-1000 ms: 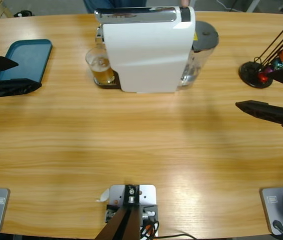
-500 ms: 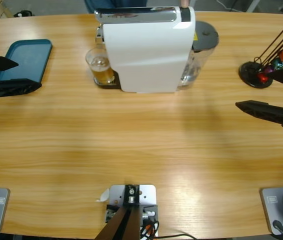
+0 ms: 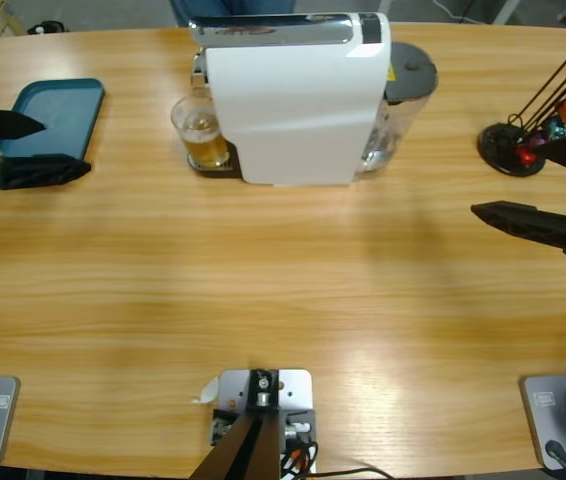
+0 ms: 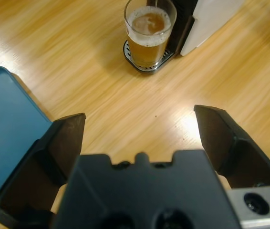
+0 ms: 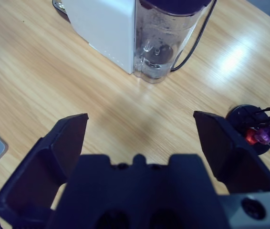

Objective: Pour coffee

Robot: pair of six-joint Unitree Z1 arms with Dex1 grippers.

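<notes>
A clear glass [image 3: 201, 134] [image 4: 149, 32] stands on the drip tray of a white coffee machine [image 3: 298, 95] [image 4: 210, 19] [image 5: 105, 27]. The coffee [image 4: 147, 43] in it is golden-amber with a pale foamy top, and fills the glass to about three quarters. My left gripper [image 3: 63, 147] [image 4: 139, 114] is open at the table's left edge, well apart from the glass and pointing towards it. At the right edge my right gripper [image 3: 511, 180] [image 5: 140, 114] is open with nothing in it, facing the machine's clear water tank [image 3: 403, 100] [image 5: 167, 40].
A teal tray [image 3: 58, 110] [image 4: 6, 124] lies under and beside my left gripper. A black capsule stand [image 3: 513, 150] [image 5: 256, 119] with shiny capsules sits by my right gripper. The machine's black cable [image 5: 199, 36] runs behind the tank. Blue clothing of a person [image 3: 228, 8] shows at the far edge.
My left gripper has shifted a little to the right, towards the glass. The right gripper and the glass have not moved.
</notes>
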